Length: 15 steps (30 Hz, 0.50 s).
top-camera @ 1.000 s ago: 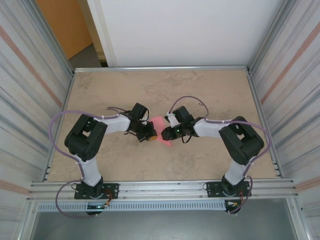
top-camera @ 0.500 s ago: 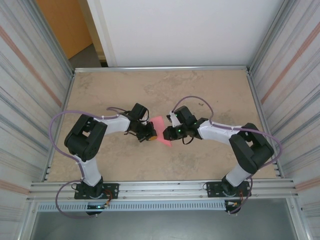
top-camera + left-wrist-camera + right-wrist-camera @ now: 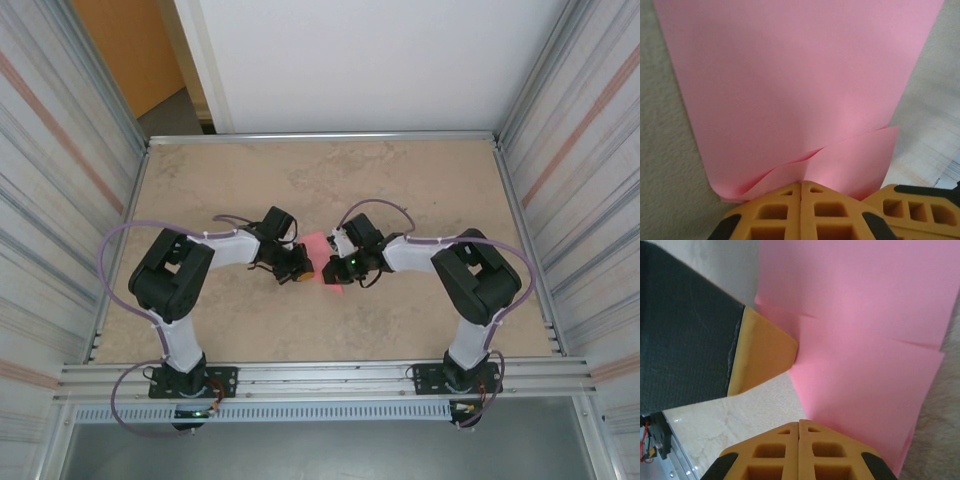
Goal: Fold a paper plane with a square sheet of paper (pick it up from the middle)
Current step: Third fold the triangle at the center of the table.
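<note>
The square sheet of paper (image 3: 322,250) sits at the middle of the worktop (image 3: 420,180), between the two arms. It is folded over into a narrow pink strip. From above, its long axis runs from the far side toward the arm bases and slants a little to the right as it comes nearer.

The left end effector (image 3: 303,268) is closed, fingers pressed together (image 3: 800,184) on the strip's doubled, slightly curled edge, and the paper (image 3: 790,90) stretches straight away from it. The right end effector (image 3: 335,268) is closed too (image 3: 799,421), and it appears to nip the opposite long edge, though the contact is partly hidden. In the right wrist view the paper (image 3: 865,340) shows faint creases.
</note>
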Available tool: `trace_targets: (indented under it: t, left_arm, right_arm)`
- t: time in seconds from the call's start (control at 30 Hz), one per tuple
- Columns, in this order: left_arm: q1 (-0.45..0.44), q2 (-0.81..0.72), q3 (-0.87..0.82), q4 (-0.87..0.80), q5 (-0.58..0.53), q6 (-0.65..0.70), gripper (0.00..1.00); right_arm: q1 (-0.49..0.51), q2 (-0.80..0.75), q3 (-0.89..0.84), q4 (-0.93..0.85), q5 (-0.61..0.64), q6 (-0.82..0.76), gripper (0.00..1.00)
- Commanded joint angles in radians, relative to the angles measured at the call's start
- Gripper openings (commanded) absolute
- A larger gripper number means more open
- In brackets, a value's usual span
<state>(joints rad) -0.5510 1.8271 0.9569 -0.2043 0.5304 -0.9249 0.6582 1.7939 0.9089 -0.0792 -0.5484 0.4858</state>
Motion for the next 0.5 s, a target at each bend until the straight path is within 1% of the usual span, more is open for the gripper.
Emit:
trace_targets:
  t: [0.0, 0.27, 0.47]
  left_arm:
    - [0.002, 0.044, -0.038, -0.056, -0.096, 0.001, 0.00]
    - [0.001, 0.066, -0.032, -0.091, -0.120, 0.011, 0.00]
    - [0.011, 0.079, -0.040, -0.105, -0.141, 0.014, 0.00]
  right_arm:
    - [-0.008, 0.034, 0.028, -0.008, -0.022, -0.030, 0.06]
    - [-0.016, 0.075, 0.028, -0.025, -0.014, -0.047, 0.06]
    - [-0.035, 0.051, -0.023, -0.059, -0.029, -0.100, 0.06]
